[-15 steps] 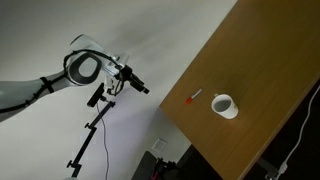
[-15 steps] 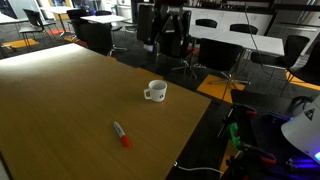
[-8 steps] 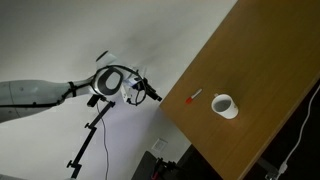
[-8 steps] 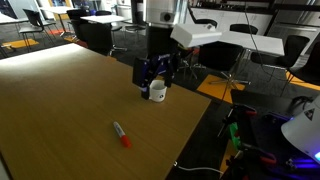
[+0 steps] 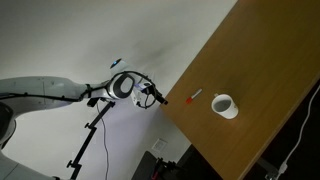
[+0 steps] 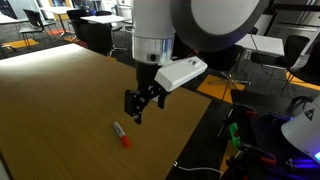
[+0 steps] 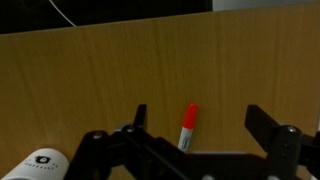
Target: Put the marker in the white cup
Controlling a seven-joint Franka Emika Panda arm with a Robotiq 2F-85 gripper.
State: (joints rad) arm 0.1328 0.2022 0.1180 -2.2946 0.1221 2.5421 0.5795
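Note:
The marker (image 6: 121,134) lies flat on the wooden table (image 6: 60,90), whitish body with a red-orange end. It also shows in an exterior view (image 5: 193,97) and in the wrist view (image 7: 187,128). My gripper (image 6: 135,108) is open and empty, hanging well above the marker, also seen in an exterior view (image 5: 160,97). In the wrist view the marker lies between my spread fingers (image 7: 198,118), nearer the left one. The white cup (image 5: 223,105) stands upright a short way beyond the marker and shows at the wrist view's lower left corner (image 7: 45,163). My arm hides it in the exterior view from the table's corner.
The table's edge (image 6: 195,125) runs close to the marker and cup. Beyond it stand office chairs and desks (image 6: 215,40) and floor cables (image 6: 250,135). A black tripod (image 5: 88,135) stands off the table.
My arm has come lower and shifted a little sideways. The gripper now hangs over the marker. Marker and cup have not moved.

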